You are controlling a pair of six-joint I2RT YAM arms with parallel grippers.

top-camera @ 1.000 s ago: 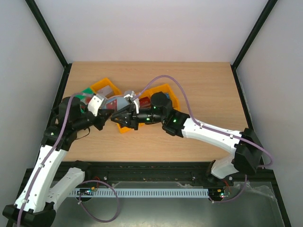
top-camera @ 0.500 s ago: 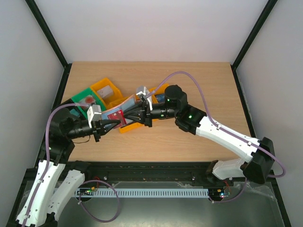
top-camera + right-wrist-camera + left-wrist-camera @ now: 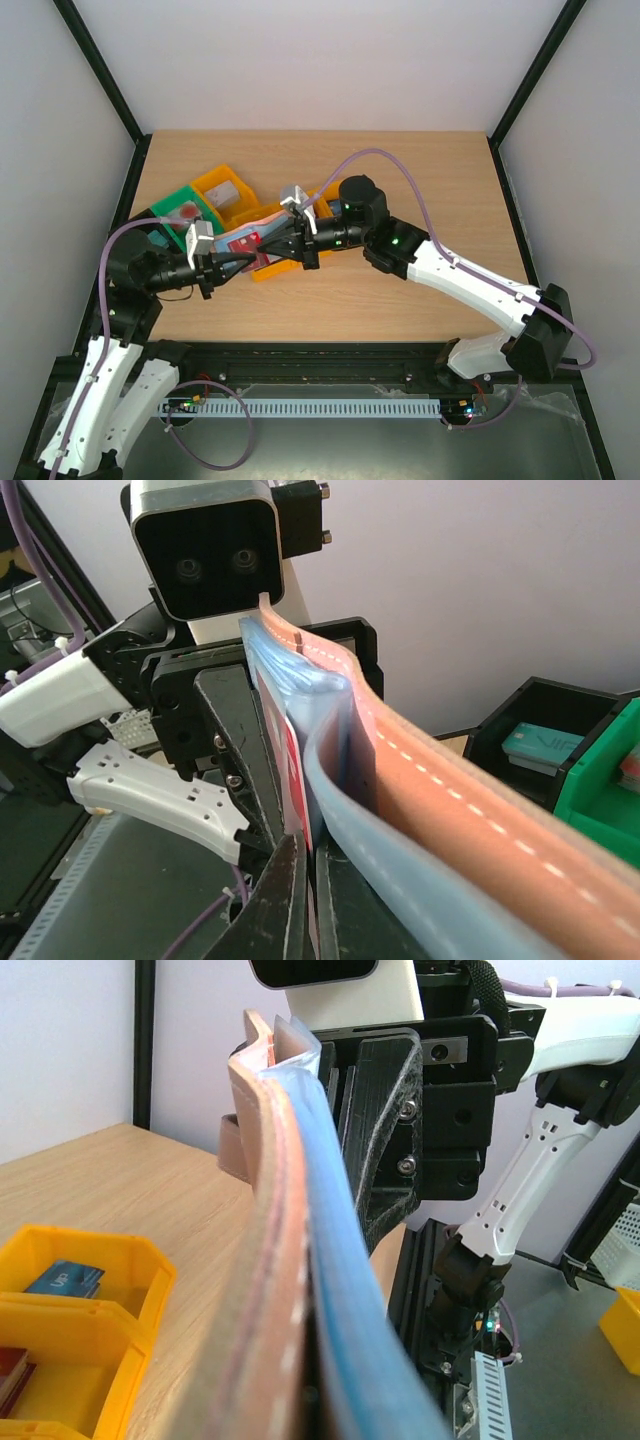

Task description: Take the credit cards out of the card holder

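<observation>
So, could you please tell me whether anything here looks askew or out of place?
The card holder is held on edge and bowed into a curve rather than lying flat, a red card showing in it. The yellow bins sit at mixed angles, not in a row. Nothing looks spilled or broken.

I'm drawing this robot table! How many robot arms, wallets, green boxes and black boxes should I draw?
Arms: 2
Card holder: 1
Green bin: 1
Black bin: 1
Total: 5
</observation>
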